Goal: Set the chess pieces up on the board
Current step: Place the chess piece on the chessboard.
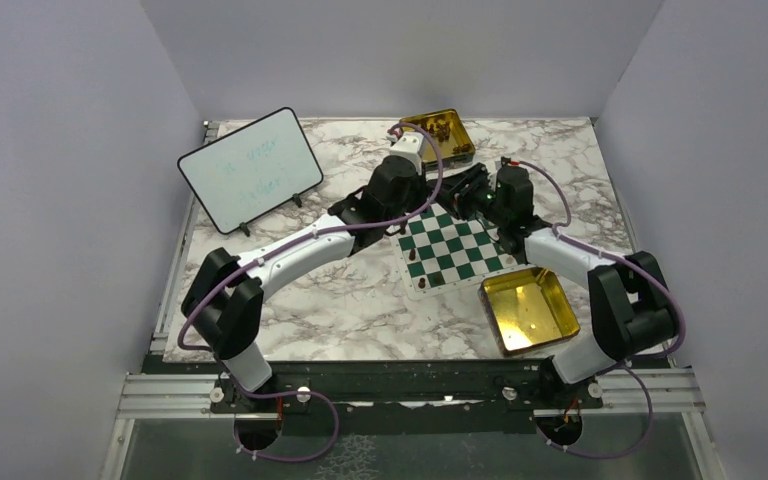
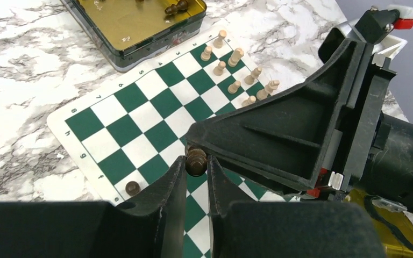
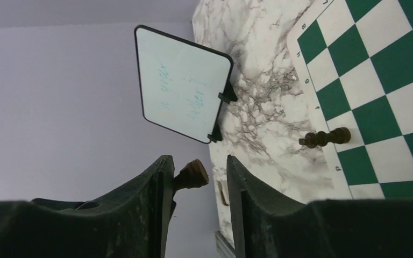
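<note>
Both arms reach out from the near-edge bases and angle inward, wrists meeting at centre.

- left arm (image 1: pixel 290 250): elbow bent up near its base, forearm stretched long and low, running right and away.
- right arm (image 1: pixel 585 265): elbow folded high by its base, forearm heading left and away.
- left gripper (image 2: pixel 196 164): jaws pinched on a dark chess piece (image 2: pixel 196 159), contact on both sides.
- right gripper (image 3: pixel 197 161): jaws apart. A dark piece's end sits against one finger (image 3: pixel 158 183), with a clear gap to the other.

The grippers are tip to tip. The right one's body lies just across the left's jaws.
</note>
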`<state>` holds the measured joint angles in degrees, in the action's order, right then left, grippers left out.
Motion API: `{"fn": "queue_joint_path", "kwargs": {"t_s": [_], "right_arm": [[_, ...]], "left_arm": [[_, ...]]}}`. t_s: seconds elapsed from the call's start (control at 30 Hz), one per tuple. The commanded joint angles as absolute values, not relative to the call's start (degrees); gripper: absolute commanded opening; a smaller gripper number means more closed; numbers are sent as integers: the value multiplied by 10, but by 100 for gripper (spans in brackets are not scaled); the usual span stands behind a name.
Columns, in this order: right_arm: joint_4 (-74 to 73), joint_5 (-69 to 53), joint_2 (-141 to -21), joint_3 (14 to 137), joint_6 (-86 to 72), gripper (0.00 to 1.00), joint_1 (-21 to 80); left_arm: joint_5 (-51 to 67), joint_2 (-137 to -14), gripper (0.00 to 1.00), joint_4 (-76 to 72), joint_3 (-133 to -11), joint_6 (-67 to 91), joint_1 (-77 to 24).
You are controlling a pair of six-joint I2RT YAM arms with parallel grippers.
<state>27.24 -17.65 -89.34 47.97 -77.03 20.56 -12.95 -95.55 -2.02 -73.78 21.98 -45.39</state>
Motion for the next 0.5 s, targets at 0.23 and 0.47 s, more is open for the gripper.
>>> {"fn": "queue_joint_path", "kwargs": {"t_s": [0.23,0.47], "right_arm": [[147,-155,-766,439,-559,56,208],[72,-182,-718,426,-436,65,208]], "left_arm": [[-36,-877,6,126,-749,247,-426],[-14,-888,6,250,-783,241,-418]]}}
